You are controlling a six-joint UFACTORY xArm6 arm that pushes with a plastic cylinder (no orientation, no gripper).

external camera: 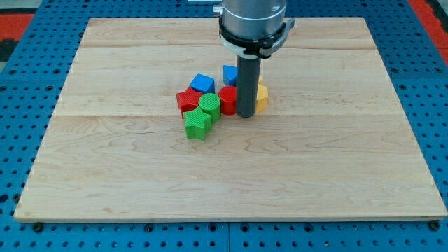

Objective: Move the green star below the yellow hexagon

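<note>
Gripper we have none, so nothing is grasped or let go: the arm ends in a dark rod [248, 84], and my tip [246, 115] rests on the surface [315, 175], a wide wooden board on a blue base. No containers are in view.

The blocks huddle together near the board's middle. My tip stands at the cluster's lower edge, between a red block [228, 99] on its left and the yellow hexagon [261, 98], which the rod half hides on its right.

The green star [198, 124] lies at the cluster's bottom left, apart from my tip and touching a round green block [209, 104] just above it. Another red block [187, 100] sits to the left, and two blue blocks [203, 83] [229, 73] lie toward the top.

We judge the star still has to travel rightward; my tip probably needs to get round to its left side first.
</note>
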